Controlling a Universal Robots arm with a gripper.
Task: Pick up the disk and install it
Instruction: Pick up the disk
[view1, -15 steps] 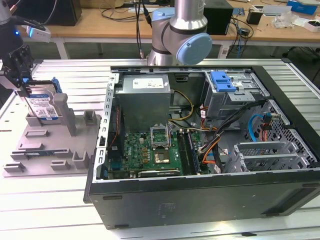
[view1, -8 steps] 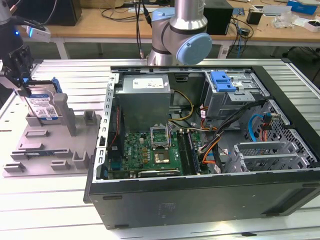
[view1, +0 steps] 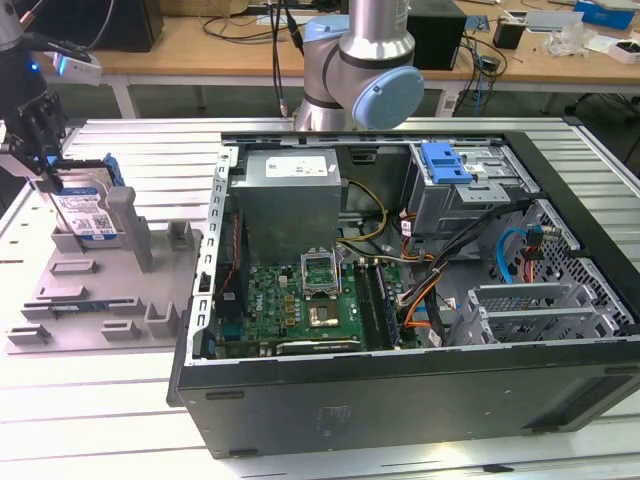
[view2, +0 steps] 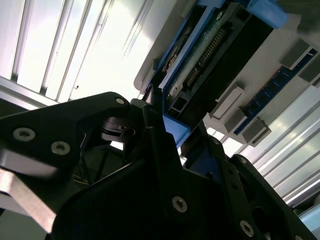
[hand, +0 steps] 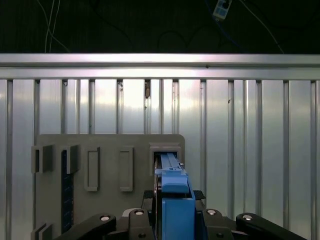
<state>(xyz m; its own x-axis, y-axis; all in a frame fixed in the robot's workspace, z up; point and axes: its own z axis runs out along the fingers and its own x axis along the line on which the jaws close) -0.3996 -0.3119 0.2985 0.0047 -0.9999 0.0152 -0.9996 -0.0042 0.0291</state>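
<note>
Black two-fingered gripper (view1: 45, 165) hung at the exterior view's left, well apart from the big open black computer case (view1: 400, 400); beside that case lay the grey plastic holder tray (view1: 90, 300), and upright in its slot stood the silver, blue-bracketed disk (view1: 88, 210), directly below the gripper, top edge clenched between the jaws

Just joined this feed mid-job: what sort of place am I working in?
Probably an electronics or robotics lab: an open computer case lies on a slotted aluminium table, a grey fixture holds the disk, and cluttered workbenches stand behind.
</note>
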